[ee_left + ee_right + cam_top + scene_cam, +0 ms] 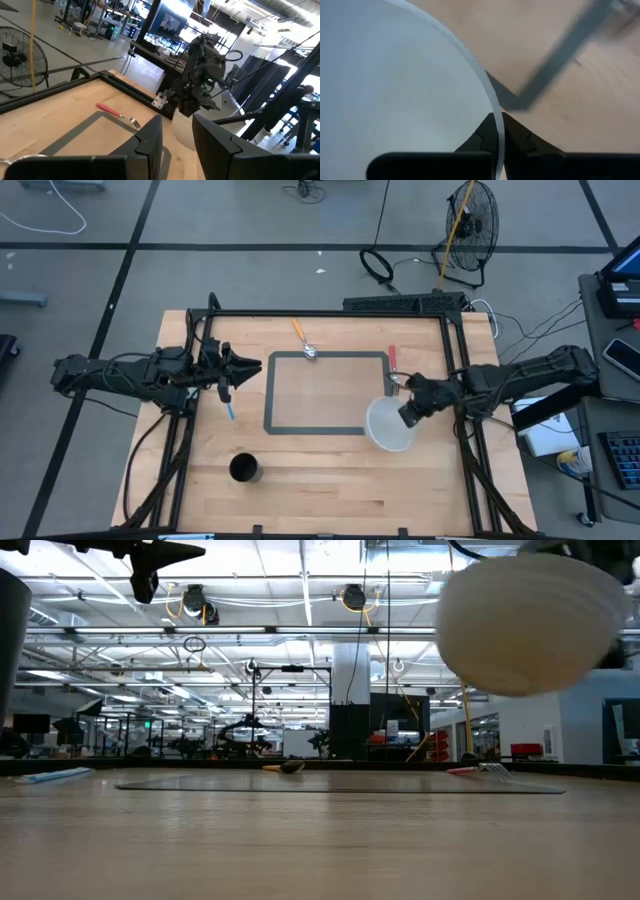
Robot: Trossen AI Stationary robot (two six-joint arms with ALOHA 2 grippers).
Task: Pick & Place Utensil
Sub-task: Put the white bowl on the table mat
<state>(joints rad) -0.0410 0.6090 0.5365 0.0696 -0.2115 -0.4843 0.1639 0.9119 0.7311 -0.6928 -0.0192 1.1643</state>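
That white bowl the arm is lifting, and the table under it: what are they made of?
The bowl, pinched at its rim by the right fingers, looks like thin plastic or melamine: matte off-white, faint ridges on its outside, a slim, even rim. Ceramic cannot be ruled out. The table looks like pale wood, butcher-block style: long joined strips with visible grain and a soft sheen.

A robotics lab or industrial workshop: around the wooden bench (320,480) lies a grey concrete floor with trailing cables, a floor fan (470,225) behind it, and equipment racks beyond under exposed ceiling ducts.
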